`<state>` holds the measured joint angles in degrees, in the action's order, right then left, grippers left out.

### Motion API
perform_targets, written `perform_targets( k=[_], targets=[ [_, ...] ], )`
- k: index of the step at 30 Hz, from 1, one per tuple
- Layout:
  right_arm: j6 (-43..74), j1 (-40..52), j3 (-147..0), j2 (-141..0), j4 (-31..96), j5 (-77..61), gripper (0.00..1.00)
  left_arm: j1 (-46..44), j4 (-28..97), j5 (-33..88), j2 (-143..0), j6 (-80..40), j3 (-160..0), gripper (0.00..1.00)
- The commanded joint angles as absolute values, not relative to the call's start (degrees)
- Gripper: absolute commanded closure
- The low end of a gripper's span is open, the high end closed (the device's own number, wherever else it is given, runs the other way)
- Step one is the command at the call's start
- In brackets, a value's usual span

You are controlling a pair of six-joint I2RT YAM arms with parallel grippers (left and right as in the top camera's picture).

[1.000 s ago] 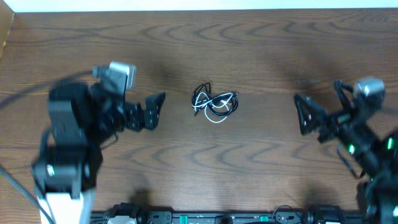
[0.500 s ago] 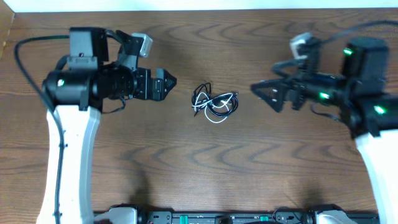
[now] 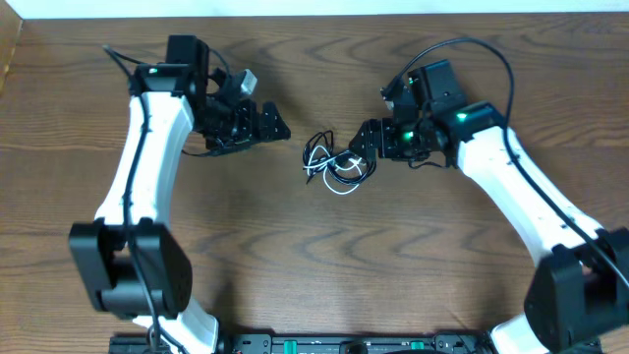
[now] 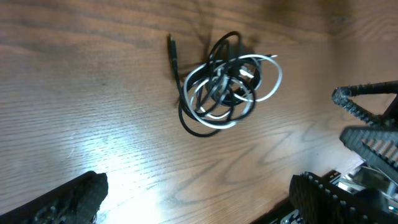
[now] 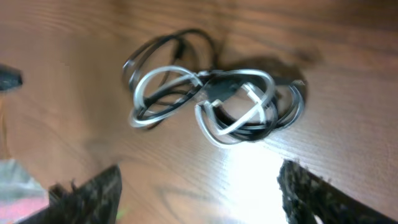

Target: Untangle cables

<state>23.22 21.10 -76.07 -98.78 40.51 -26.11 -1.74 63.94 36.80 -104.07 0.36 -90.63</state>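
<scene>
Right gripper (image 3: 365, 143) has been swung in and is now just beside the tangled cables (image 3: 339, 162), which lie ahead of its fingers; the fingers are spread, nothing pinched. Left gripper (image 3: 280, 128) has been brought near the far side, spread wide. Cables lie untouched on the table (image 3: 314, 256); a first grasp is judged imminent.

Even overhead light; white glare on the table (image 5: 249, 171), right-wrist view blurred.

The cables (image 4: 221, 86) look glossy and plastic-sheathed, the table (image 4: 93, 118) smooth, wood-grained, faintly shiny.
</scene>
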Motion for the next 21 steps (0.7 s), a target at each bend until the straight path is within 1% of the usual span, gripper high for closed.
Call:
perform_targets(
  k=[1, 3, 5, 8, 10, 13, 16, 17, 18, 21],
  targets=[
    [30.2, 22.5, -76.7, -102.0, 40.2, -20.0, 0.29, -3.3, 63.3, 37.5, -107.6, -0.3, -91.2, 0.02],
    [31.6, 23.2, -76.7, -103.9, 39.4, -20.0, 0.32, -4.1, 62.0, 37.5, -109.3, -0.3, -91.2, 0.03],
    [32.4, 24.1, -76.7, -106.0, 37.7, -19.7, 0.39, -4.9, 60.4, 37.5, -110.8, -0.3, -91.2, 0.03],
    [34.2, 25.2, -76.7, -108.5, 36.1, -17.3, 0.41, -6.0, 59.0, 37.5, -112.6, -0.4, -91.2, 0.03],
    [35.7, 25.4, -76.7, -109.7, 36.1, -16.4, 0.44, -6.6, 58.8, 37.5, -113.6, -0.3, -91.2, 0.03],
    [36.4, 25.4, -76.7, -111.1, 34.9, -16.7, 0.55, -7.1, 58.1, 37.5, -114.5, -0.3, -91.2, 0.03],
    [36.4, 25.5, -76.7, -111.7, 33.3, -16.6, 0.62, -7.2, 57.3, 37.5, -115.1, -0.3, -91.2, 0.03],
    [36.4, 25.5, -76.7, -111.7, 33.0, -16.6, 0.66, -7.2, 57.1, 37.5, -115.3, -0.3, -91.2, 0.03],
    [36.4, 25.5, -76.7, -111.7, 32.7, -16.7, 0.72, -7.2, 56.8, 37.5, -115.4, -0.3, -91.2, 0.03],
    [36.4, 25.5, -76.7, -111.7, 32.5, -16.7, 0.85, -7.2, 56.2, 34.8, -115.5, -2.8, -90.9, 0.02]
  ],
)
